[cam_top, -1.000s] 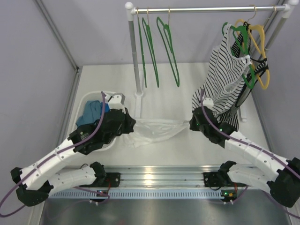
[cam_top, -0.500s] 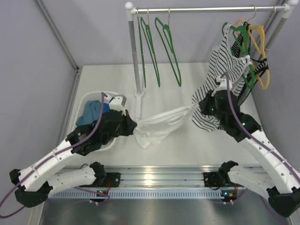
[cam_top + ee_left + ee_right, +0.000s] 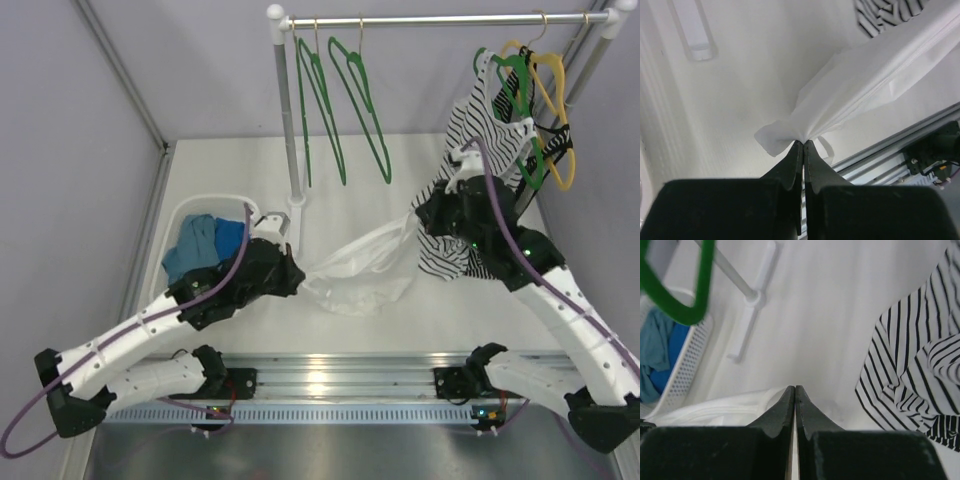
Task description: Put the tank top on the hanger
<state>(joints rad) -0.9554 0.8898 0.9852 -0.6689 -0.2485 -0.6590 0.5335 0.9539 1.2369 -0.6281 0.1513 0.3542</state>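
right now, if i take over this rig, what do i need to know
Left gripper: shut on one end of the tank top, low over the table.
Right gripper: shut on the other end, raised beside the striped top.
The tank top hangs stretched between them, sagging in the middle.
Green hangers hang bare on the rail.
Done: top lifted. Left: get it onto a hanger.

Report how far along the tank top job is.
Done: the tank top is out of the basket. In hand: the left end effector is shut on one end, the right end effector appears shut on the other, and the cloth sags between them. Left: the green hangers hang on the rail; none is taken down or threaded yet.
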